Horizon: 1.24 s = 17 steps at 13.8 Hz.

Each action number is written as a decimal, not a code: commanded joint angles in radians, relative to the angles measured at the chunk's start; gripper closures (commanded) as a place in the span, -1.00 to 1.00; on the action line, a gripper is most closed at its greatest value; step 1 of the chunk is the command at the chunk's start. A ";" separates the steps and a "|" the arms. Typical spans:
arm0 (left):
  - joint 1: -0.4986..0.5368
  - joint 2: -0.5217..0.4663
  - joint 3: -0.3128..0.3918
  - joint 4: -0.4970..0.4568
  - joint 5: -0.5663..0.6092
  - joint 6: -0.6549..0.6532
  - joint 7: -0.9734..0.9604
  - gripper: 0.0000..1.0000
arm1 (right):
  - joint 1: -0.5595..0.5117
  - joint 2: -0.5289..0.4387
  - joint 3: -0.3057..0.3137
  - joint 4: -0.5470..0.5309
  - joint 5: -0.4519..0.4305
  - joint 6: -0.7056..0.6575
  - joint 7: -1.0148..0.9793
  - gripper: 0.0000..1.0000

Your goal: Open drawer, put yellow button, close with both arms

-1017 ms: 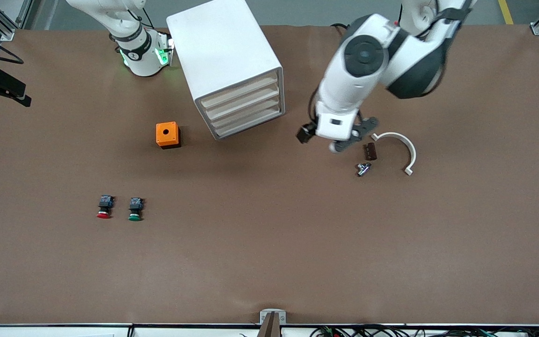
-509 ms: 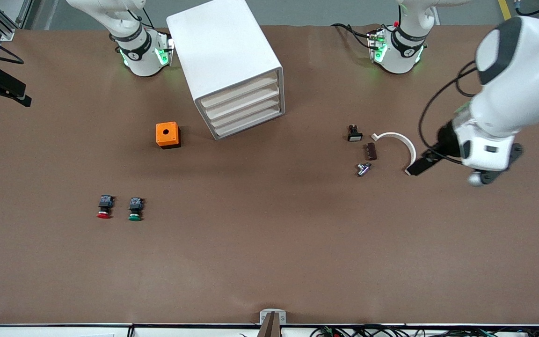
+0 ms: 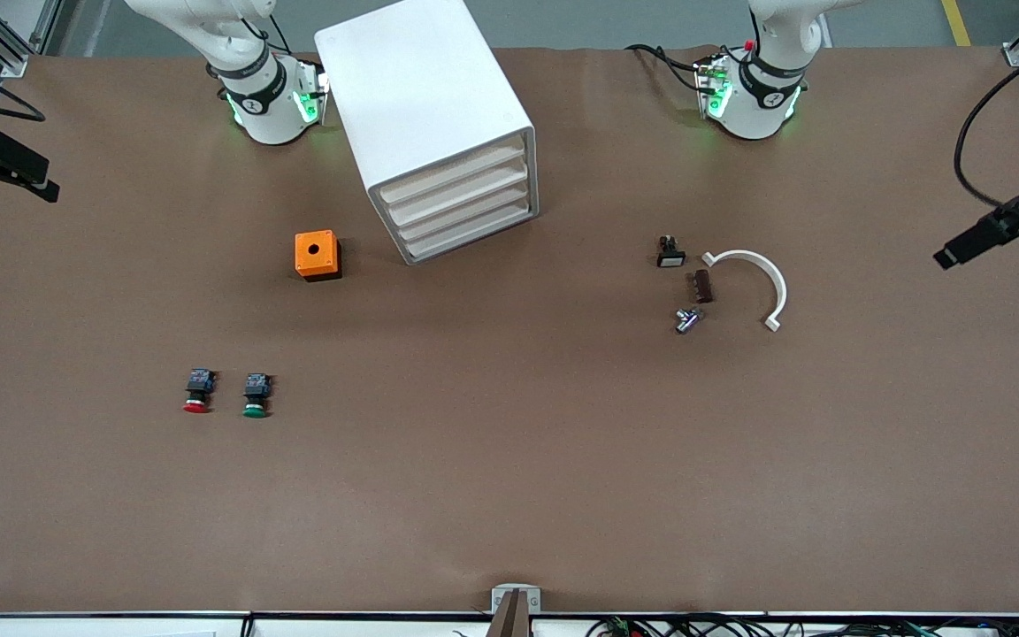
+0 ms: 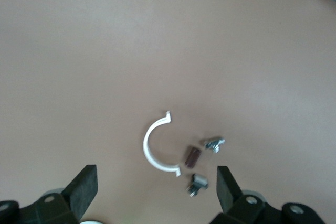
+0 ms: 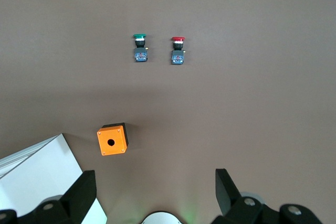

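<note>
The white cabinet (image 3: 425,106) stands near the robots' bases, and all four of its cream-fronted drawers (image 3: 456,199) are pushed in. The yellow button is out of view. My left gripper (image 4: 155,187) is open and empty, high over the small parts at the left arm's end of the table. In the front view only a black part of the left arm (image 3: 996,228) shows at the edge. My right gripper (image 5: 154,192) is open and empty, high over the table near its own base; it looks down on a corner of the cabinet (image 5: 37,177).
An orange box with a hole (image 3: 317,255) sits beside the cabinet. A red-capped button (image 3: 197,390) and a green-capped button (image 3: 255,395) lie nearer the front camera. A white half ring (image 3: 779,287), a brown piece (image 3: 701,286), a metal part (image 3: 686,318) and a small black part (image 3: 670,254) lie together.
The left arm has swung away from beside the cabinet toward its end of the table and almost out of the front view, uncovering the small black part. Both grippers stayed open.
</note>
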<state>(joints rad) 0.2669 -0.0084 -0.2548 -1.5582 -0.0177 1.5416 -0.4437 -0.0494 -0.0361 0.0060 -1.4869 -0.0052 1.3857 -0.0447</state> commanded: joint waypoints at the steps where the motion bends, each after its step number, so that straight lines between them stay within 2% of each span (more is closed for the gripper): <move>1: 0.008 -0.056 -0.014 -0.017 0.008 -0.046 0.112 -1.00 | -0.015 0.002 0.014 0.007 -0.010 0.001 0.000 -1.00; 3: -0.003 -0.096 -0.011 -0.028 0.005 -0.072 0.222 -1.00 | -0.017 0.002 0.014 0.007 -0.010 0.001 0.000 -1.00; 5: -0.027 -0.116 0.005 -0.030 0.005 -0.107 0.238 -1.00 | -0.015 0.002 0.012 0.007 -0.010 0.001 0.000 -1.00; 7: -0.093 -0.140 0.051 -0.039 0.007 -0.123 0.243 -1.00 | -0.015 0.002 0.014 0.007 -0.009 0.001 0.000 -1.00; 9: -0.206 -0.162 0.158 -0.063 0.007 -0.121 0.255 -1.00 | -0.015 0.002 0.014 0.007 -0.010 0.001 0.000 -1.00; 10: -0.225 -0.165 0.179 -0.065 0.008 -0.120 0.255 -1.00 | -0.015 0.002 0.014 0.007 -0.010 0.001 -0.001 -1.00; 17: -0.216 -0.145 0.164 -0.056 0.016 -0.113 0.252 -1.00 | -0.013 0.007 0.014 0.007 -0.012 0.001 -0.001 -1.00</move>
<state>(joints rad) 0.0522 -0.1489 -0.0895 -1.6085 -0.0177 1.4227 -0.2113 -0.0494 -0.0341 0.0062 -1.4870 -0.0052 1.3857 -0.0447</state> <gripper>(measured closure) 0.000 0.000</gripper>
